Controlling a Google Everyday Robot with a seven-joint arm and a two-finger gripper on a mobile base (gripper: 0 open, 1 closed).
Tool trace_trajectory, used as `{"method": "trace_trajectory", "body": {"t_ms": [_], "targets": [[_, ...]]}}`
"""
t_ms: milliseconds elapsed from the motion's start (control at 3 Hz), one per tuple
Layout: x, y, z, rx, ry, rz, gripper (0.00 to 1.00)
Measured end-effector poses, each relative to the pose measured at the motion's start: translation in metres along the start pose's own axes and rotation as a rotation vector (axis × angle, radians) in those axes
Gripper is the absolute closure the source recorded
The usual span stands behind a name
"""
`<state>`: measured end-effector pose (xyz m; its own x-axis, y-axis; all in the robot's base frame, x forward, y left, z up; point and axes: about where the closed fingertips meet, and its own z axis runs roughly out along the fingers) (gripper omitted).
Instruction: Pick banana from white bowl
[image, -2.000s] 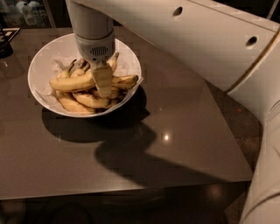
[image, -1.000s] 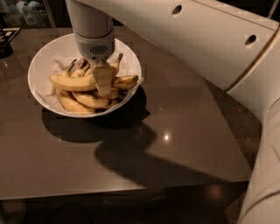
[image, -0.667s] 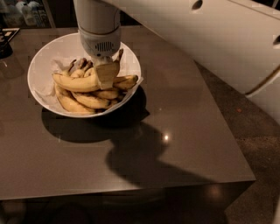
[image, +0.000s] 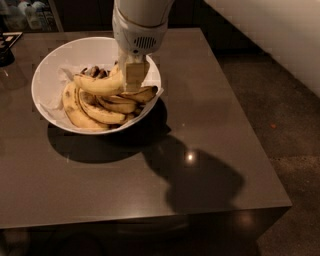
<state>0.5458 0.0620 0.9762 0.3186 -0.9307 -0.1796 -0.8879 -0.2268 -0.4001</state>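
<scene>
The white bowl (image: 49, 59) stands at the back left of the dark table and holds several bananas. My gripper (image: 134, 74) hangs from the arm over the bowl's right half, fingers pointing down. It is shut on the right end of the banana (image: 97, 85), a long, smooth yellow one that lies crosswise on top of the pile, raised a little above the others. Shorter, brown-flecked bananas (image: 95, 111) lie under it in the bowl.
The brown table (image: 210, 150) ends at the front and at the right, with floor (image: 295, 125) beyond. A dark object (image: 6, 50) sits at the table's far left edge. White paper (image: 55, 100) lines the bowl.
The arm has drawn upward and its bulk has left the lower right side of the view. The long banana has come up from the pile with the gripper.
</scene>
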Motion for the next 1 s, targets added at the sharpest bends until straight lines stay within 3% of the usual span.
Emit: {"method": "trace_trajectory", "body": {"t_ms": [667, 1000], "targets": [[0.020, 0.024, -0.035, 0.130, -0.274, -0.004, 1.00], [0.031, 0.057, -0.048, 0.151, -0.364, 0.023, 1.00]]}}
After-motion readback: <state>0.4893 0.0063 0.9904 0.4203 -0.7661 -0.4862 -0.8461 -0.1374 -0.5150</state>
